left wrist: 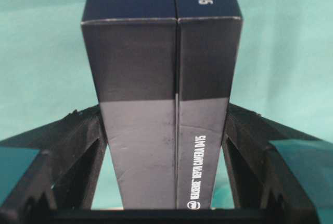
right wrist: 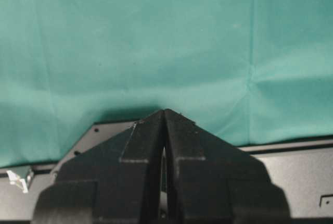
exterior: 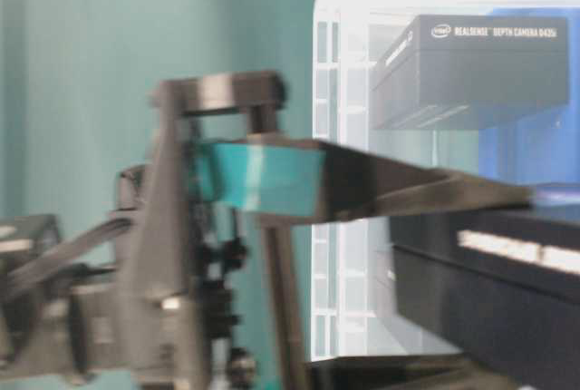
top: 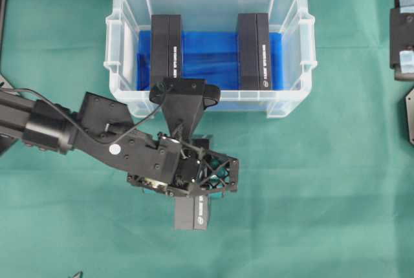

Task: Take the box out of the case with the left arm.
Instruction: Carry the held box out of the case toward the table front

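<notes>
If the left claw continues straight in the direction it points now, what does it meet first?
Probably only the green cloth. The left claw, shut on a box, points away from the case; depth is unclear.

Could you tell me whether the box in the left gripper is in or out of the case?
Out. The box held by the left gripper sits over green cloth, in front of the case.
</notes>
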Controlling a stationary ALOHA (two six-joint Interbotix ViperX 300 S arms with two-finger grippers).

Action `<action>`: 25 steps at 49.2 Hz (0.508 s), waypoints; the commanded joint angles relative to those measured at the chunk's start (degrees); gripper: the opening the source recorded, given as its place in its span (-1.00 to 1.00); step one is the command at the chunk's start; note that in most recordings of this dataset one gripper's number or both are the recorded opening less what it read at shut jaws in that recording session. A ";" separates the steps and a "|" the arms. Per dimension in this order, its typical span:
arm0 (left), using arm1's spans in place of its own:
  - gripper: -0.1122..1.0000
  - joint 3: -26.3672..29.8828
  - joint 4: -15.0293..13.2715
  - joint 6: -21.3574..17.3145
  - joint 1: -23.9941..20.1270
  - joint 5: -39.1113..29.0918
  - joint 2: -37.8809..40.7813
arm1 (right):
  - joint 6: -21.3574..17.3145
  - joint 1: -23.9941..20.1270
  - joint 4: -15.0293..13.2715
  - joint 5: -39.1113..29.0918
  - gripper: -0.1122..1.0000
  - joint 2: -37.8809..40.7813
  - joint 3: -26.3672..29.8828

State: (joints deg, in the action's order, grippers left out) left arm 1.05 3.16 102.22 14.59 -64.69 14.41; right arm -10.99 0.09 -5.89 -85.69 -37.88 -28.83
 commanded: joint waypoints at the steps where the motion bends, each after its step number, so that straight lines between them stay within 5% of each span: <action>1: 0.29 -0.26 0.26 0.00 -0.26 2.29 -0.88 | 0.00 0.00 0.09 0.26 -0.80 0.09 0.53; 25: 0.29 -2.72 -0.26 -0.62 -1.49 4.22 -0.97 | 0.00 0.00 0.09 0.26 -0.80 0.00 0.53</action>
State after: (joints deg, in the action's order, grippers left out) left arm -2.37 3.08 101.69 13.54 -60.73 15.03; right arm -10.99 0.09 -5.89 -85.61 -37.88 -28.83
